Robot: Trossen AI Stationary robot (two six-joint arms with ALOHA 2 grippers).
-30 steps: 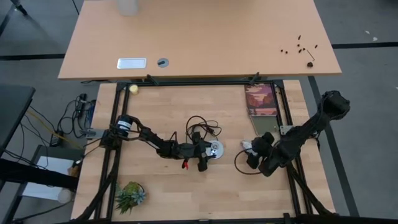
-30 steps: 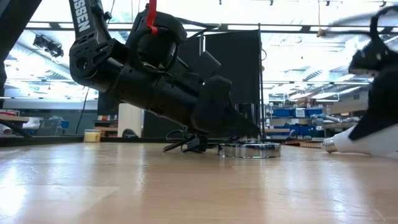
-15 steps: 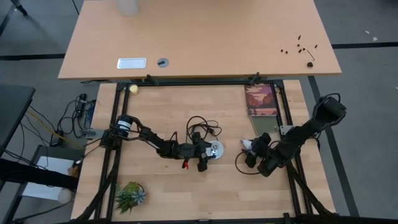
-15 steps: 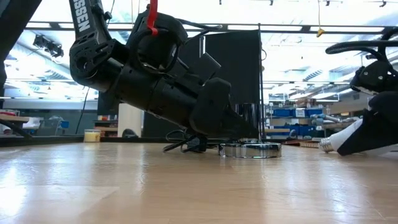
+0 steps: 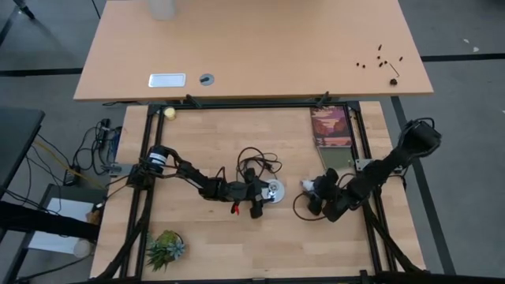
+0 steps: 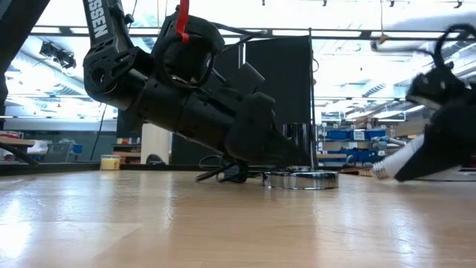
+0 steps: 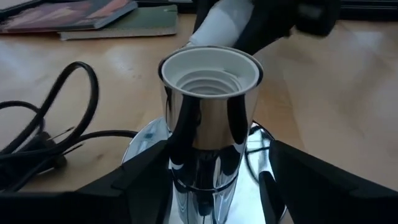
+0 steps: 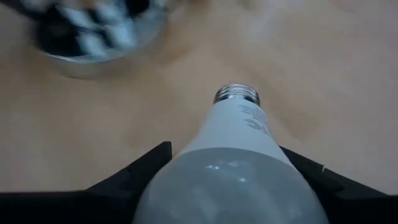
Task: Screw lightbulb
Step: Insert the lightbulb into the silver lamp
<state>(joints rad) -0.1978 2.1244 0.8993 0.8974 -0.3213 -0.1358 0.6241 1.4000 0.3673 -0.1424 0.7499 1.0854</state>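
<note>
The white lightbulb (image 8: 235, 134) with a silvery screw base (image 8: 236, 93) is in my right gripper (image 5: 317, 195), right of the table's middle; its base points at the socket. The chrome socket (image 7: 210, 99) stands upright on its round disc (image 6: 301, 179) at the table's middle, its white threaded mouth open upward. A black cord (image 5: 254, 156) runs from it. My left gripper (image 5: 265, 192) is around the socket's lower part. In the low view the bulb (image 6: 393, 165) shows just right of the disc. My left gripper has one finger (image 7: 146, 180) on each side of the socket's chrome tube, low down near the disc (image 7: 146, 134). It comes slanting down from the table's left. The disc rests on the table. The place of contact is cut off by the picture's edge. My right gripper pinches the bulb's wide white globe (image 8: 186, 163) between its two fingers (image 8: 134, 171). It comes from the table's right, slanting slightly down, along the bulb. The bulb is tilted, screw base foremost and lower, clear of the table.
Two books (image 5: 331, 126) lie at the back right. A small green plant (image 5: 166, 248) sits at the near left corner, a yellowish ball (image 5: 169, 112) at the far left corner. A larger desk (image 5: 252, 47) stands beyond the table.
My right gripper has carried the bulb toward the table's left, closer to the socket, and closed further on it with the screw base foremost. The socket has stayed where it was.
</note>
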